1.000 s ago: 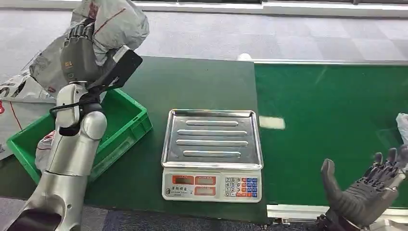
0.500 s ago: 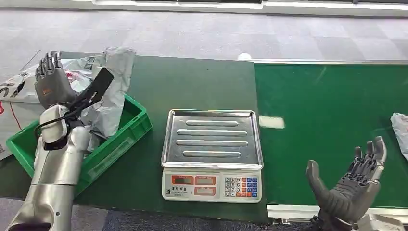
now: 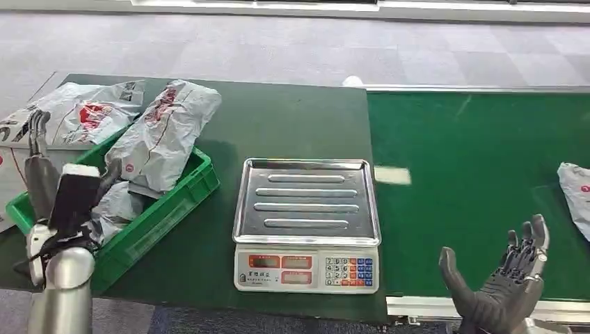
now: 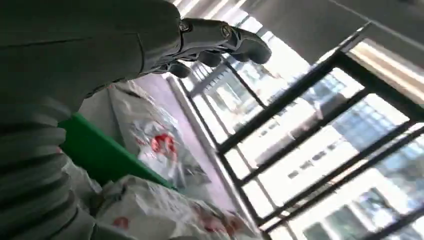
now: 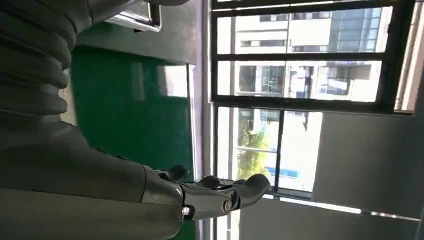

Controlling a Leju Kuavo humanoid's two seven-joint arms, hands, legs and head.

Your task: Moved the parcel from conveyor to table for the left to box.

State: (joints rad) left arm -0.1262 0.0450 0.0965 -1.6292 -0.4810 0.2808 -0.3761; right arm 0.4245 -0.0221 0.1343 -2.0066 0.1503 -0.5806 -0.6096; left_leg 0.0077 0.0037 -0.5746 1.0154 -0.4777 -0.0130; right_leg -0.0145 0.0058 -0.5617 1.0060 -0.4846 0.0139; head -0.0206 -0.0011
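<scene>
A crinkled grey plastic parcel [image 3: 165, 133] lies slumped across the rim of the green crate [image 3: 182, 197], while the left hand [image 3: 38, 170] and right hand [image 3: 502, 289] hover empty, fingers spread.

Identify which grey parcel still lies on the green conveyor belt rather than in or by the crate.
It is the grey parcel at the belt's far right edge, just beyond the right hand. The others lie in or beside the green crate on the left.

left hand [image 3: 38, 170] dropped the parcel [image 3: 163, 136] into the green bin [image 3: 174, 205] and lowered.
</scene>
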